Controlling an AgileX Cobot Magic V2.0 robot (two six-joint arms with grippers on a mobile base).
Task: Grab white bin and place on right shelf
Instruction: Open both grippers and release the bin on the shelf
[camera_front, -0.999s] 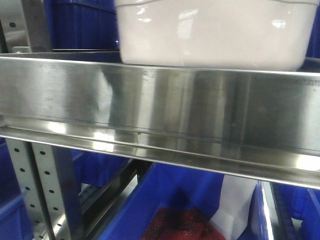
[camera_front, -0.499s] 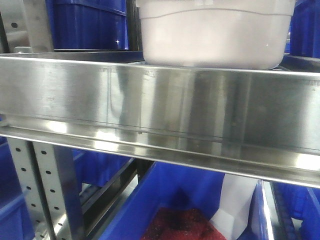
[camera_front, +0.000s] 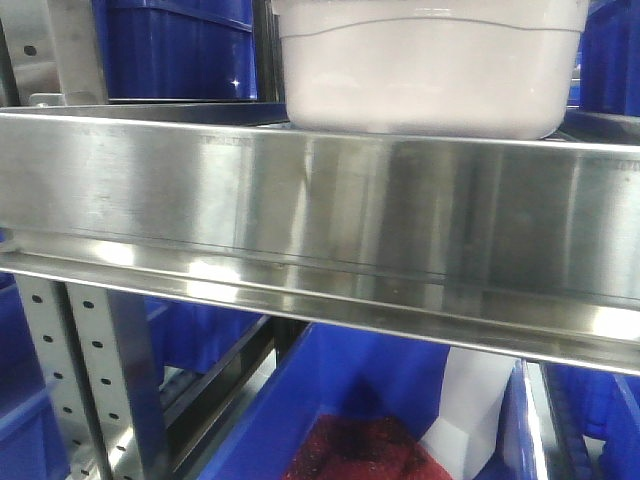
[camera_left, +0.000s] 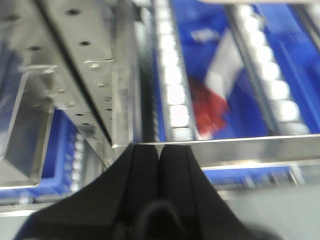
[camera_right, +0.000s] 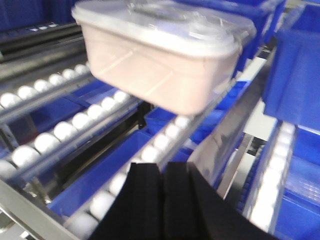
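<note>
Right now the white bin (camera_front: 425, 65) sits on the right shelf (camera_front: 320, 200), just behind the broad brushed front rail, lid on. From the right wrist view it rests on the white roller tracks (camera_right: 75, 122), flanked by blue bins (camera_right: 300, 65). Neither arm touches it.

Right gripper (camera_right: 162, 172): black fingers pressed together, nothing between them, well short of the bin and low in the view. Left gripper (camera_left: 159, 155): also closed and empty, pointing at the steel rail and a perforated upright (camera_left: 80, 65), with a lower blue bin holding red and white contents (camera_left: 215, 100) beyond. The left view is blurred, so fine detail is unreliable.

My read: placement looks done, or nearly so, and what remains is the retreat.

How to do it well:
- Back both arms straight out, towards the near side, without lifting into the bin's underside or the rail.
- Rollers mean that any nudge could send the bin rolling, so keep clear of its near wall.
- Check that it sits square on both tracks. From here I can't tell whether the far end is fully supported.
- Watch the left gripper's clearance from the upright as it withdraws.
</note>
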